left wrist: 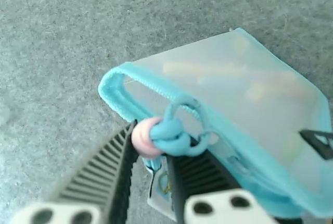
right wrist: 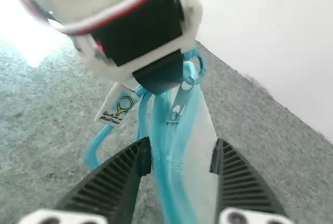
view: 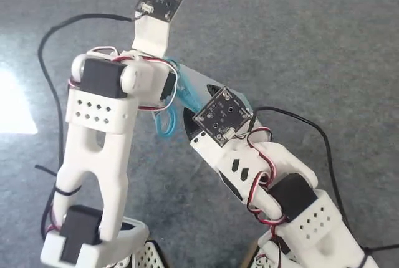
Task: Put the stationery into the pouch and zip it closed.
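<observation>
A translucent pouch point(view: 202, 90) with light-blue trim stands on edge between the two arms. Pale stationery point(left wrist: 197, 70) shows faintly through the pouch point(left wrist: 234, 88) wall. My left gripper point(left wrist: 151, 148) is shut on the zip pull's blue cord knot point(left wrist: 174, 135), beside a pink bead point(left wrist: 141, 136). From the right wrist, the left gripper point(right wrist: 161, 78) sits at the pouch's top end, with the metal zip pull point(right wrist: 179, 99) and a white label point(right wrist: 117, 109) below it. My right gripper point(right wrist: 179, 156) straddles the pouch point(right wrist: 192, 146), one finger on each side. A blue cord loop point(view: 165, 124) hangs down.
The table is covered in grey felt point(view: 324, 50). Black cables point(view: 47, 37) curl at the left, and another cable point(view: 324, 137) runs by the right arm. A white wall point(right wrist: 270, 36) lies behind the table's far edge. Open felt lies on all sides.
</observation>
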### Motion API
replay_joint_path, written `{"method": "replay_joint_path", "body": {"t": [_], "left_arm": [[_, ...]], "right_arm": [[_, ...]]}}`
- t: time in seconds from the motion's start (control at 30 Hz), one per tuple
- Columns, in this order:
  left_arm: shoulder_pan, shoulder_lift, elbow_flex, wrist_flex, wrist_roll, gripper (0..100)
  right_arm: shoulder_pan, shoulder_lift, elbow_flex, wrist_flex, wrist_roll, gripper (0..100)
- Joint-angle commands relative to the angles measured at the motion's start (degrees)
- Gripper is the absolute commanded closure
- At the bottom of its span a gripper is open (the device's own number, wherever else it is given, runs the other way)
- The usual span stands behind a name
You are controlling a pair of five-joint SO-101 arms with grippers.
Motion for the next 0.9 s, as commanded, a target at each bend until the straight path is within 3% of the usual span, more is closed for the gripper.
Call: {"method": "replay_joint_path", "body": {"t": [0.0,0.03,0.5,0.87], "left_arm": [[0.5,-0.2,0.8,-1.6,-1.0,99],[0.5,-0.3,1.1,-1.8,-1.0,99],[-2.1,-0.2,1.6,-2.0,-3.9,99],[-12.7,-0.2,17.0,-17.2,-10.3,99]], "right_arm": [[0.0,-1.3,-4.0,-1.4,-0.2,96.0],[0.3,-1.3,-3.9,-1.8,-0.2,99.8],[3.4,-1.9,-3.6,1.9,3.0,99.0],[3.5,-1.9,-3.6,5.1,4.9,99.0]]}}
